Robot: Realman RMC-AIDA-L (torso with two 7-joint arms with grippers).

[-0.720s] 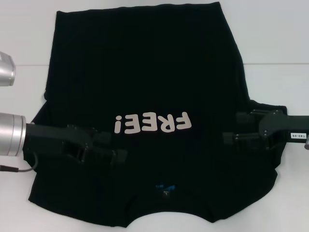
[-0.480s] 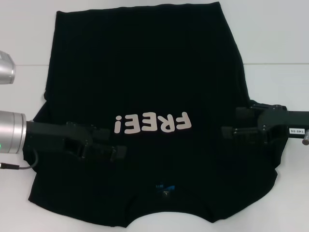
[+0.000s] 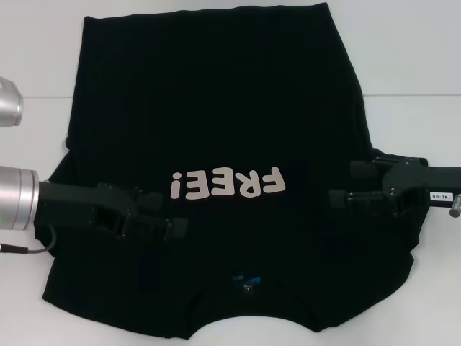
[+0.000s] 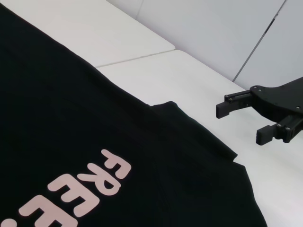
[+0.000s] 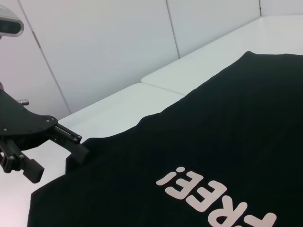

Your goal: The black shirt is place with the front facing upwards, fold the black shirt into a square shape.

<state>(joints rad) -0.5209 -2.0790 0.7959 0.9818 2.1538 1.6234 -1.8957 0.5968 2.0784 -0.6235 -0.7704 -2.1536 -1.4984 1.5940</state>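
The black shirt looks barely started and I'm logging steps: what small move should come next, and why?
Probably lower both grippers onto the sleeves to grip them. The black shirt lies flat and unfolded, lettering up. The left gripper and right gripper hover open above its two sleeve areas, holding no fabric.

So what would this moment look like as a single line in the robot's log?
black shirt: flat, lettering up, unfolded | left gripper: open, over left sleeve area | right gripper: open, over right sleeve area | fold: not begun
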